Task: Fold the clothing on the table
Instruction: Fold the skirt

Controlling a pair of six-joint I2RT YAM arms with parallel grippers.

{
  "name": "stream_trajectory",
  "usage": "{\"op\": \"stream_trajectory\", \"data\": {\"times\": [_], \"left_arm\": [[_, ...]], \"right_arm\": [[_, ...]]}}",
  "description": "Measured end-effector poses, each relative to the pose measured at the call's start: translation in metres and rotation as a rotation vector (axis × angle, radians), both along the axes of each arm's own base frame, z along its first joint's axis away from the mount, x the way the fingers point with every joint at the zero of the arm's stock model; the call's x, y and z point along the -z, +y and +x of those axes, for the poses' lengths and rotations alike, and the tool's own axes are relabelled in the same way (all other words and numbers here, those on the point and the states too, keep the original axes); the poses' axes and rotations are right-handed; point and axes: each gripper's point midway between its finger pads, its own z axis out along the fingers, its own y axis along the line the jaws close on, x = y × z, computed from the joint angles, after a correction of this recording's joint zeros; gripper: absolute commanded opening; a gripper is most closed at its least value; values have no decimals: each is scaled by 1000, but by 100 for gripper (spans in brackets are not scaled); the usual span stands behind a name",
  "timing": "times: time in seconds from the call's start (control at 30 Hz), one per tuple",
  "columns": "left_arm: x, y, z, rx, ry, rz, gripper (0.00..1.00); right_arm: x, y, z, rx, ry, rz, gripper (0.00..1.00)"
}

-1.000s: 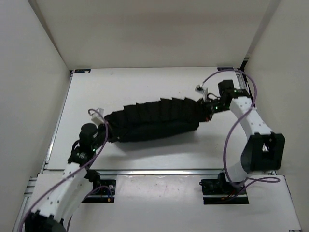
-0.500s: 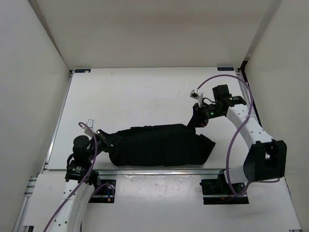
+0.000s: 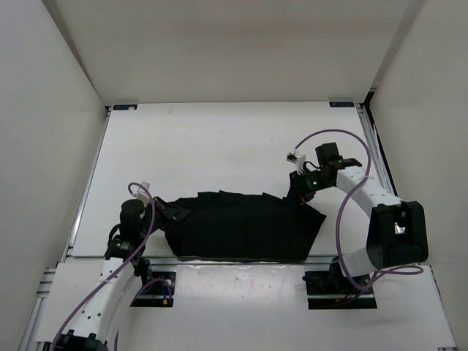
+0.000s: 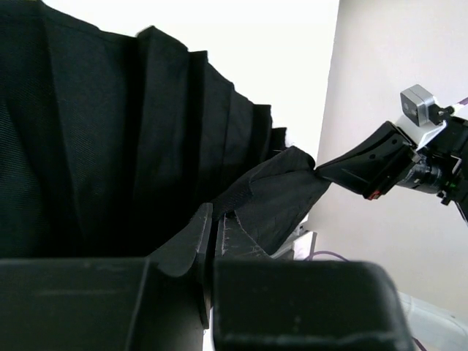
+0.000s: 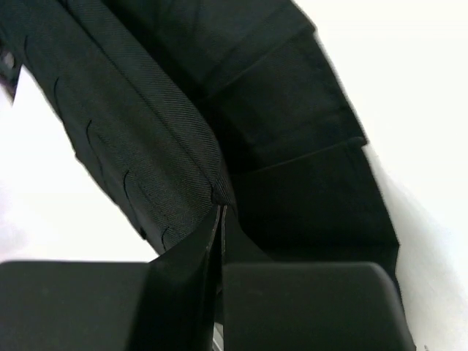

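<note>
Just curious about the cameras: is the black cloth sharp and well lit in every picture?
Top view: soft even light, cloth nearly featureless black. Left wrist view: folds readable, bright areas washed out, left fingers blurry. Right wrist view: weave crisp, right fingers soft.

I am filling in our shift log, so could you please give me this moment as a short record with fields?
garment: black, pleated, stretched left to right along the near edge of the table
left hand: shut on the garment's left end
right hand: shut on the garment's far right corner
fold state: cannot tell from these views whether a fold has been made
surroundings: white walls on three sides
</note>
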Motion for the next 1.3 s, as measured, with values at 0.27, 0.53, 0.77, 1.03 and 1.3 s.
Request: {"op": "stream_trajectory", "data": {"times": [0.27,0.53,0.77,1.03,1.3], "left_arm": [[30,4,6,5,80,46,0],[48,4,19,16,130,91,0],[41,4,35,13,100,120,0],[-16,-9,70,34,-47,158,0],[-5,-13,99,38,1,207,0]], "right_arm": [[11,1,26,90,-10,-3,0],[29,-2,37,144,14,-41,0],[31,-3,42,174,3,-40,0],[11,-14,70,256,-35,25,0],[16,-17,87,292,-58,4,0]]}}
